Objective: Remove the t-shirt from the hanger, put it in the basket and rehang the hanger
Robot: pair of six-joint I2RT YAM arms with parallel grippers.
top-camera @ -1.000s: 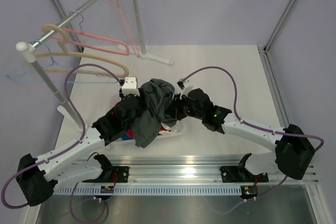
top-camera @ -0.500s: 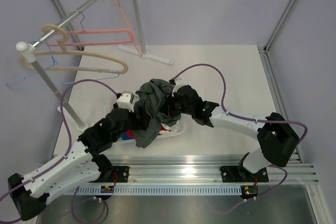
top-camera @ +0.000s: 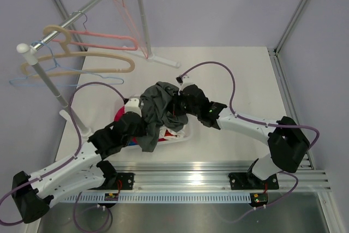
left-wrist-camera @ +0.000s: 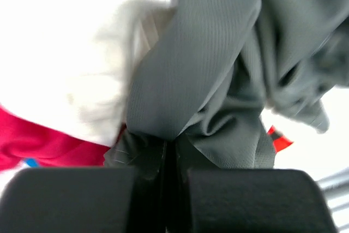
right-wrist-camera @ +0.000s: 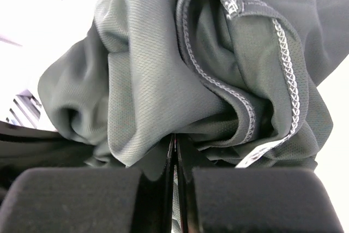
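Observation:
The dark grey t-shirt (top-camera: 155, 107) hangs bunched between my two grippers, above a pile of clothes. My left gripper (top-camera: 143, 123) is shut on a fold at the shirt's lower left, and the grey cloth (left-wrist-camera: 218, 53) rises from its closed tips (left-wrist-camera: 170, 144). From the right, my right gripper (top-camera: 173, 107) is shut on another fold, near a stitched hem and a white label (right-wrist-camera: 262, 154); the cloth (right-wrist-camera: 163, 80) comes out of its tips (right-wrist-camera: 174, 137). The thin salmon-pink hanger (top-camera: 131, 17) hangs on the rail at the back, apart from the t-shirt.
A white basket (top-camera: 182, 135) under the shirt holds red cloth (left-wrist-camera: 32, 140) and white cloth (left-wrist-camera: 71, 53). A clothes rack (top-camera: 60, 25) stands at the back left, carrying a chunky beige hanger (top-camera: 82, 65), a thicker pink hanger (top-camera: 103, 39) and a thin blue one (top-camera: 32, 80).
My left gripper was open and has shut on the shirt's lower left. The right arm has shifted left with the shirt. The hangers on the rail have swung a little.

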